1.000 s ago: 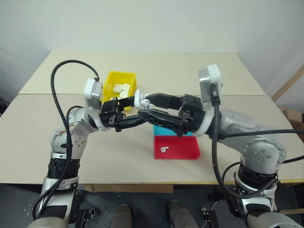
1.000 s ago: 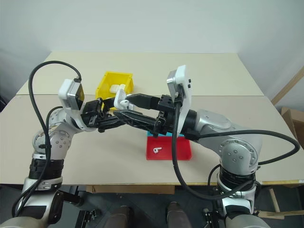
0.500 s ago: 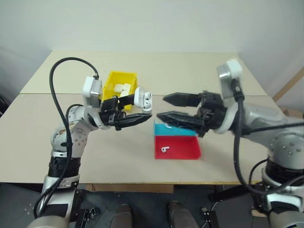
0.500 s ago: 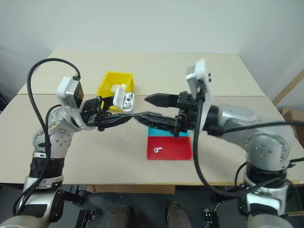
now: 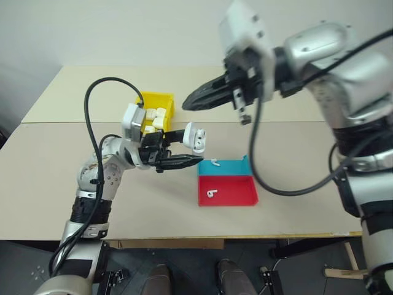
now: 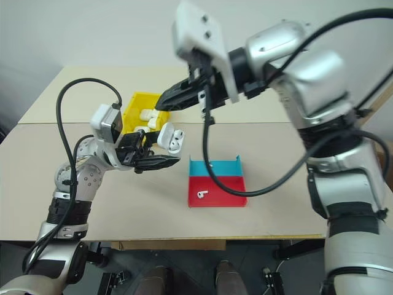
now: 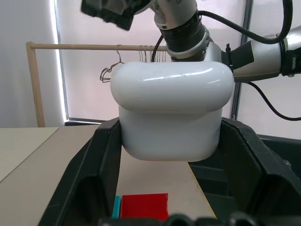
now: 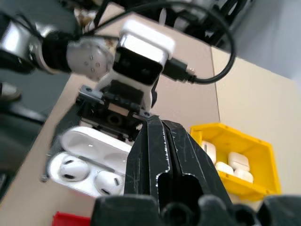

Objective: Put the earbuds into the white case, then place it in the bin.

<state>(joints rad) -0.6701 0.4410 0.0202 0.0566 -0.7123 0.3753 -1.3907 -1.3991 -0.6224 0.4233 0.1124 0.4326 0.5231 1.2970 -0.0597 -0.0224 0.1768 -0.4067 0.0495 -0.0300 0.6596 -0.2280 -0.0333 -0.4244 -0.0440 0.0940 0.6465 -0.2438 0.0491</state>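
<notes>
My left gripper (image 5: 186, 152) is shut on the white case (image 5: 195, 136), held above the table with its lid open. In the right wrist view the case (image 8: 89, 162) holds two earbuds (image 8: 70, 170) side by side. The case (image 7: 171, 113) sits between my left fingers (image 7: 87, 174). Another earbud (image 5: 212, 193) lies on the red part of the tray, and a small white piece (image 5: 215, 162) rests at the blue part's rim. My right gripper (image 5: 187, 102) is shut and empty, raised high above the case and the bin (image 5: 167, 100). The yellow bin stands behind the left gripper.
The flat red-and-blue tray (image 5: 236, 190) lies on the table to the right of the held case. The yellow bin (image 8: 263, 157) contains several white cases. My right forearm's black cable hangs over the tray. The table's seam runs under the bin.
My right gripper drew back from the case, swung up high above the table and shut. The left gripper kept the open case in about the same place.
</notes>
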